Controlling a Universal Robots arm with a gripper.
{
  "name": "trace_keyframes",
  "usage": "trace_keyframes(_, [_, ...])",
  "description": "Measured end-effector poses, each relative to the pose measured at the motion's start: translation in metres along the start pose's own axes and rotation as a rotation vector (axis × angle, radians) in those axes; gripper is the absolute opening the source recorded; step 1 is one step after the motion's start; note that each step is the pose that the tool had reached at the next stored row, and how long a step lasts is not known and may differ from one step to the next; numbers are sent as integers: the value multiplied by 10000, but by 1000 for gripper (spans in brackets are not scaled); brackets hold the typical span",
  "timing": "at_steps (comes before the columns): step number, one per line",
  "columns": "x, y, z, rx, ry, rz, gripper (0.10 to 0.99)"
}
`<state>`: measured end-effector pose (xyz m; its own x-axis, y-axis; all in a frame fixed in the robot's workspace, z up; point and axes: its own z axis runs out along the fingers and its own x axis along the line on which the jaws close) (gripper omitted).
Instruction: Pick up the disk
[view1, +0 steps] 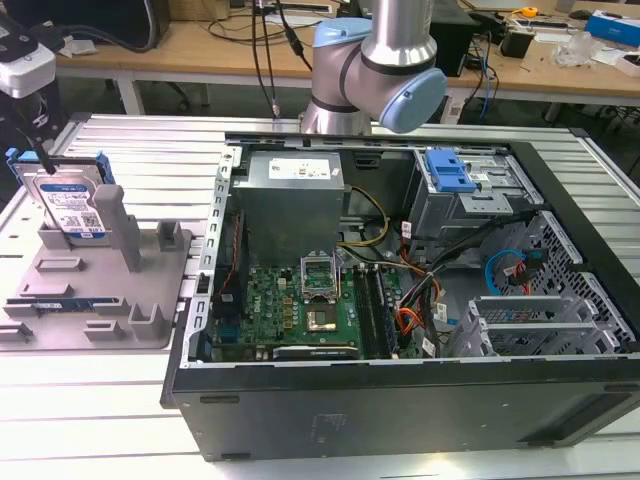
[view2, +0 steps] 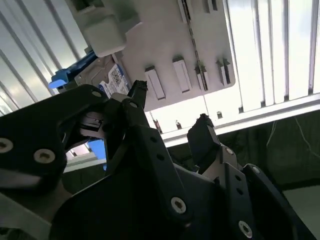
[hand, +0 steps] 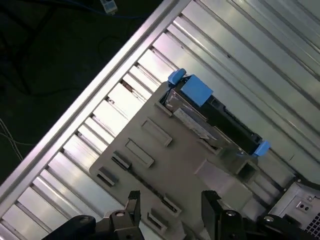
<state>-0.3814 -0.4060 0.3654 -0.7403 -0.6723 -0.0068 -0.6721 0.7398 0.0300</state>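
- The flat silver-grey hard disk (view1: 68, 200), with a white-and-blue label and blue plastic side rails, stood on edge in a grey plastic fixture (view1: 100, 300) with upright posts, at the fixture's far corner on the exterior view's left.
- The fixture lay on a ribbed aluminium table (view1: 100, 420), near the table's edge on the exterior view's left and just beside an open black computer case (view1: 400, 420).
- The black gripper (view2: 170, 107) had its 2 fingers spread apart with nothing between them.
- In the first wrist view the gripper hung over the fixture's low blocks, clear of the disk.
- In the first wrist view the disk (hand: 225, 120) was seen edge-on, with 1 blue tab at each end.
- A silver and pale-blue robot arm (view1: 385, 60) rose at the table's far edge, behind the computer case.
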Motion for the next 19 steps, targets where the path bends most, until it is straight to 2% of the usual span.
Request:
trace_keyframes(2, [0, 0, 2, -4, 19, -682, 600])
trace_keyframes(4, [0, 0, 2, -6, 30, -1052, 600])
trace_keyframes(7, [0, 0, 3, -9, 53, -1957, 600])
trace_keyframes(13, [0, 0, 4, -9, 83, -3214, 600])
trace_keyframes(15, [0, -1, 4, -5, 96, -3911, 600])
trace_keyframes(19, [0, 0, 4, 5, 111, -4705, 600])
